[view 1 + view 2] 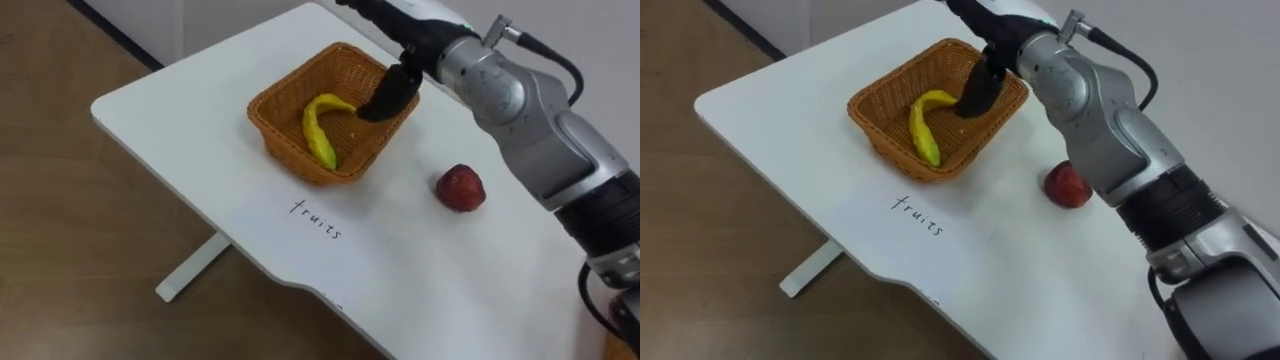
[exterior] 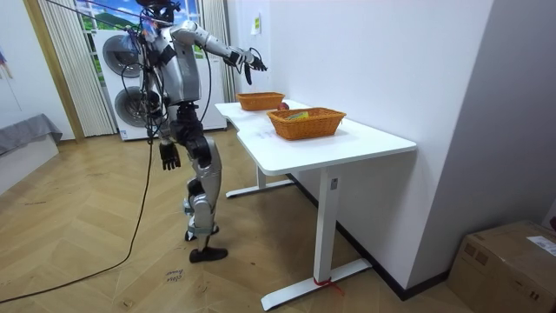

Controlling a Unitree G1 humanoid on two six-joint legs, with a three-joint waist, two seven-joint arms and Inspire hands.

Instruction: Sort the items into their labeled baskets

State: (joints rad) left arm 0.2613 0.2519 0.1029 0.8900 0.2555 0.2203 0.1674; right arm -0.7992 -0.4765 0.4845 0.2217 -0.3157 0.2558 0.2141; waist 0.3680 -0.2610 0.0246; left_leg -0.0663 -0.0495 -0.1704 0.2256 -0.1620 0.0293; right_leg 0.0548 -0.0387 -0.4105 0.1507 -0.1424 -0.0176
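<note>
A yellow banana lies inside the woven fruit basket at the far part of the white table. My right hand hangs over the basket's right inner side. Its dark fingers are straight, reaching out nearly level past the basket's far side, and hold nothing. A red fruit rests on the table to the right of the basket, under my right forearm. In the room view I stand at the table's end with the right arm stretched out over the far basket. My left hand hangs relaxed at my side.
A handwritten label marks the table just in front of the basket. A second woven basket with some items in it stands on the nearer table. The table edge drops to wood floor on my left.
</note>
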